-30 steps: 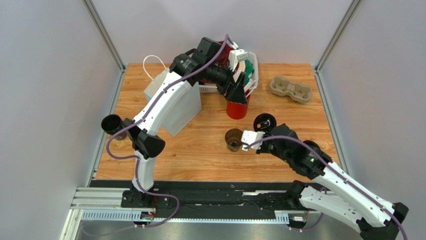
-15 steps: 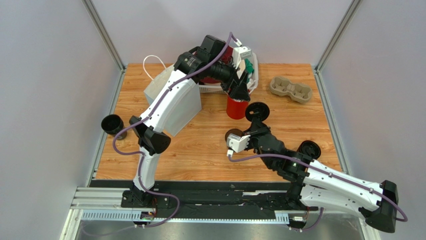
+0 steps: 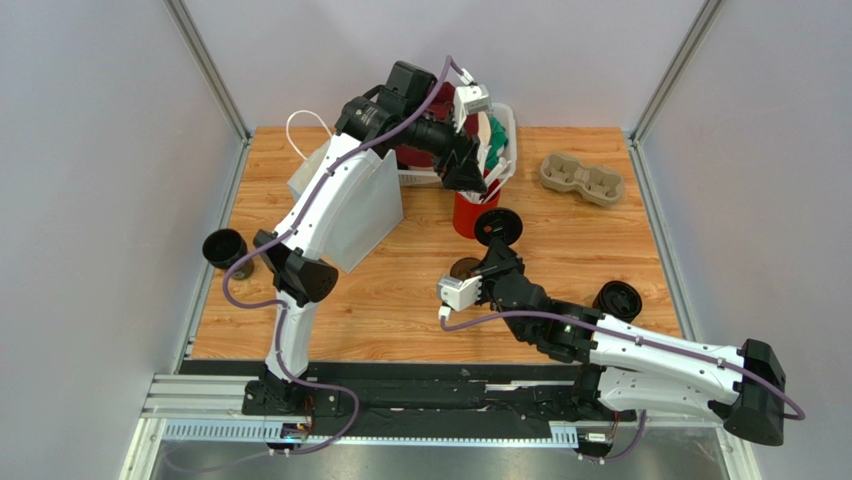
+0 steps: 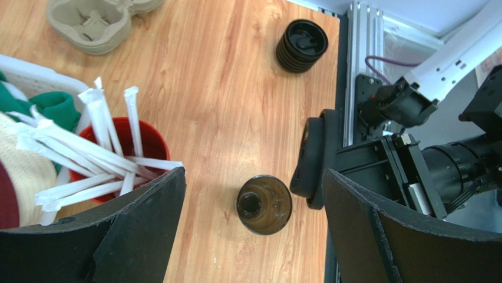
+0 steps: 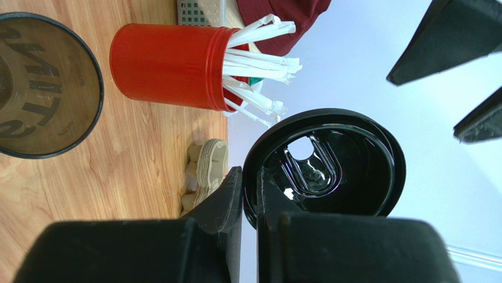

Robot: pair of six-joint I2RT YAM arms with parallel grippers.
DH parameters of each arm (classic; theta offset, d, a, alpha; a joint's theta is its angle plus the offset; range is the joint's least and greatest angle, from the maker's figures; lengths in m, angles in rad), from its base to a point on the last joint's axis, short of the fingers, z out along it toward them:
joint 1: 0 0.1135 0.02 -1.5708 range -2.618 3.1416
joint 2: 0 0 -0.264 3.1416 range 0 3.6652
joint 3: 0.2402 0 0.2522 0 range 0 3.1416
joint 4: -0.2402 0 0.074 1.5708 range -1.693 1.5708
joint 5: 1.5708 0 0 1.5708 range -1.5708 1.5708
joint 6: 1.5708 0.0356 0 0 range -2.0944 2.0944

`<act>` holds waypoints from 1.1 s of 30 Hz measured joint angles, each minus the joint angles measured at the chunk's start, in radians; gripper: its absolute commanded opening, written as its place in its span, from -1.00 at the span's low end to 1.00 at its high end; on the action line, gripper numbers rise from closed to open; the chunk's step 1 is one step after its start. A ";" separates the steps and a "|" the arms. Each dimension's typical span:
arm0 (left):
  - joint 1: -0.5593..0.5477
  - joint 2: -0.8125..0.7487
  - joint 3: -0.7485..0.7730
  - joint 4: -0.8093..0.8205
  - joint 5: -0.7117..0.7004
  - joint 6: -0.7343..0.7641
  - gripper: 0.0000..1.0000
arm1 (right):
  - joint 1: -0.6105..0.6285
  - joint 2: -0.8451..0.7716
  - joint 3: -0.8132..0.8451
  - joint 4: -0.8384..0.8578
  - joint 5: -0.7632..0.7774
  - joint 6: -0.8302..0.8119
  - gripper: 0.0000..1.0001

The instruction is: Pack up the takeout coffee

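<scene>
Centrally on the table (image 3: pixel 400 300): takeout cup (image 4: pixel 264 204), dark, brownish inside, upright, mouth open upward, long axis vertical. In the top view the right arm partly hides it.

Item: lid (image 5: pixel 324 171), black, round, off the cup. It is pinched at the rim by the right gripper (image 5: pixel 250 190), whose jaws are closed on its edge. It is held clear of the table, standing on edge just right of the cup, with its flat faces turned sideways. The hollow underside and sip tab face the right wrist camera.

Item: left gripper (image 3: pixel 466 172), jaws wide apart, nothing between them, hanging over the red cup and takeout cup.

Surroundings:
- red cup (image 3: pixel 470 215), upright, full of white wrapped straws (image 4: pixel 103 153), just beyond the takeout cup. In the top view the lid overlaps its near right side.
- white basket (image 3: pixel 507 150) with green, cream and maroon contents, behind the red cup, touching or nearly so.
- pulp cup carrier (image 3: pixel 581 178), two wells, back right, well apart.
- stack of black lids (image 3: pixel 617 298), just behind the right arm.
- white paper bag (image 3: pixel 360 205), under the left arm.
- black lidless cup (image 3: pixel 224 247), far left edge.
</scene>
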 measured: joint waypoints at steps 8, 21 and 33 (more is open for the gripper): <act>-0.057 0.003 -0.002 -0.100 0.014 0.154 0.86 | 0.008 0.032 0.028 -0.002 0.003 0.008 -1.00; -0.083 0.035 -0.023 -0.162 0.035 0.207 0.68 | 0.031 0.064 0.047 -0.005 0.011 0.011 -1.00; -0.106 0.052 -0.026 -0.167 0.038 0.211 0.11 | 0.044 0.070 0.055 -0.005 0.017 0.011 -1.00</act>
